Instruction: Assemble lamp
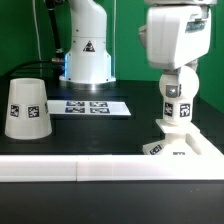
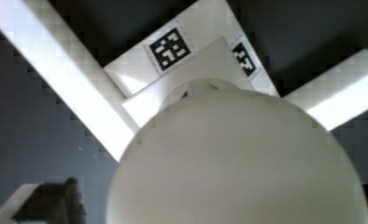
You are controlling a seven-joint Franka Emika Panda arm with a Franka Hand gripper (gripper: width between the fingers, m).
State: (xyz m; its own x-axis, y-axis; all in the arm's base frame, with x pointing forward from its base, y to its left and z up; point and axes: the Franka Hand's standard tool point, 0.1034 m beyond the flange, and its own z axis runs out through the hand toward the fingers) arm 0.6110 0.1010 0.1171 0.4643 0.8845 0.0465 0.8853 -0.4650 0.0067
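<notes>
Standing upright on the base (image 1: 186,148), at the exterior view's right, the bulb (image 1: 178,118) looks seated in its socket, so I judge the first joining step to be underway or nearly finished; whether it is fully screwed home cannot be told. The gripper (image 1: 178,90) hangs directly over the bulb with its dark fingers flanking the ball top, but neither view shows whether they press on it or stand just clear. The wrist view is mostly filled by the bulb's rounded top, with the base's tagged corner beyond. The shade (image 1: 26,108) stands by itself, well apart at the exterior view's left, and is not yet fitted. No brand or legible words appear: only black square tags on the lamp parts and the marker board (image 1: 88,106).
</notes>
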